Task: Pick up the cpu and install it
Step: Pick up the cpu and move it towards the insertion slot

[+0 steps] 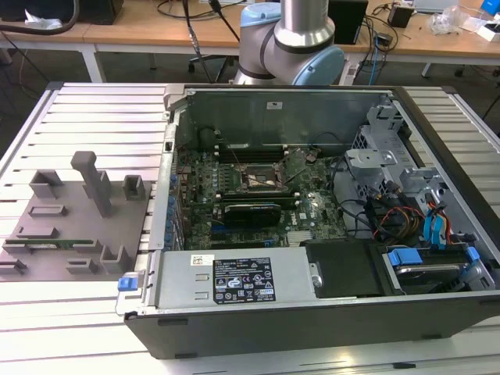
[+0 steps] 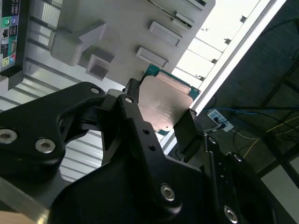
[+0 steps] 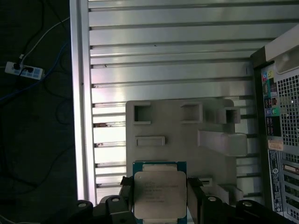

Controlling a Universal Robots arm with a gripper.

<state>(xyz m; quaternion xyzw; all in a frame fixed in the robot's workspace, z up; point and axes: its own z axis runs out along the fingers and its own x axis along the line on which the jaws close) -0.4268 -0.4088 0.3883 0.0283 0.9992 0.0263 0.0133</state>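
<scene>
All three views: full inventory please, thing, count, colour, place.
cpu: one, silvery on green, between the fingers.
fixture plate: one, grey, on the table, exterior view's left.
table: one, slotted silver, under plate and case.
computer case: one, black, open, on the table.
motherboard: one, green, inside the case.
power strip: one, white, on the floor.
arm: one, silver and blue, behind the case.
gripper: one, black, shut on the cpu.
</scene>
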